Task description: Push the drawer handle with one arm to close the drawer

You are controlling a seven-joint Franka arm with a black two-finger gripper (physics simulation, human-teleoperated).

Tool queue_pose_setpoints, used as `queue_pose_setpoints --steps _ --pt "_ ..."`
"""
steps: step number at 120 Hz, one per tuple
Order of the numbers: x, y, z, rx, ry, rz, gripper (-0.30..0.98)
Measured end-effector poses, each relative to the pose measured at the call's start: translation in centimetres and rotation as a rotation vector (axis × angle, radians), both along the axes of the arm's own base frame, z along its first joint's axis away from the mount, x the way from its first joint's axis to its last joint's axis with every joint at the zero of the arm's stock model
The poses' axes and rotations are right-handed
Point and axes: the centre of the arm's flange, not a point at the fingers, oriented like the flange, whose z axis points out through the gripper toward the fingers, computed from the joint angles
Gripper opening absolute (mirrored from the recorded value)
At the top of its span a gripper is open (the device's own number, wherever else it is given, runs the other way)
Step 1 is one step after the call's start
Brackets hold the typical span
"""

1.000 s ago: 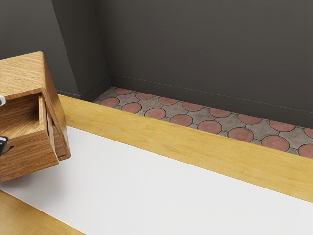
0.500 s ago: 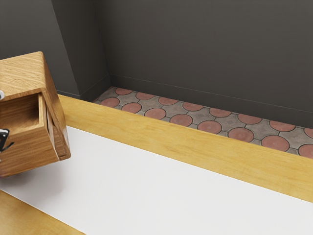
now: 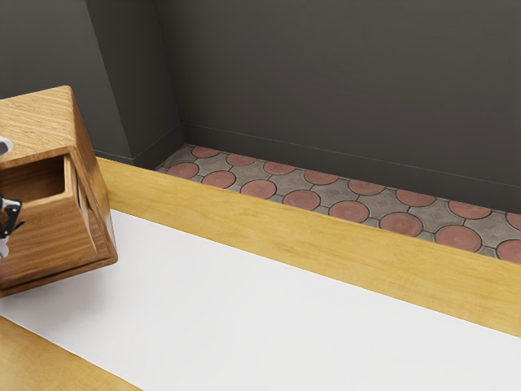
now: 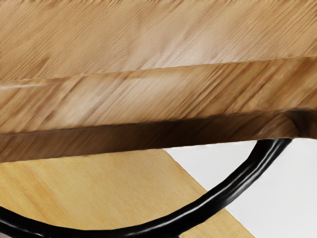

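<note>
At the exterior view's left edge, the wooden cabinet (image 3: pixel 37 122) stands with its lower corner over the white strip (image 3: pixel 269 301) which lies on the yellow wooden worktop (image 3: pixel 285 208). Its drawer (image 3: pixel 57 240) is partly out: above the drawer's front one can see an opening, with a dark inside, so the drawer is not closed.

The claw (image 3: pixel 10 218) is close in front of this drawer, and the edge of the view cuts it. Whether the claw is open or closed, I cannot tell, and also I cannot tell if it touches the handle. Higher up, a pale rounded part of the arm (image 3: pixel 4 147) is in front of the cabinet's top.

In the wrist view, the handle (image 4: pixel 218 199) is black, smooth and curved like a bow. One end of it meets the wood, near a rounded dark edge, and the curve passes in front of the worktop and the white strip.

Behind the worktop, the floor (image 3: pixel 301 199) has round reddish tiles with grey between them, and then rises a dark grey wall (image 3: pixel 342 73).
</note>
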Motion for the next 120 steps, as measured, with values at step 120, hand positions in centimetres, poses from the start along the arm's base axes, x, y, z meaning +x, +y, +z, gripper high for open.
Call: queue_pose_setpoints --steps 120 --pt "4.0 5.4 0.5 0.033 -0.016 -0.11 -0.1"
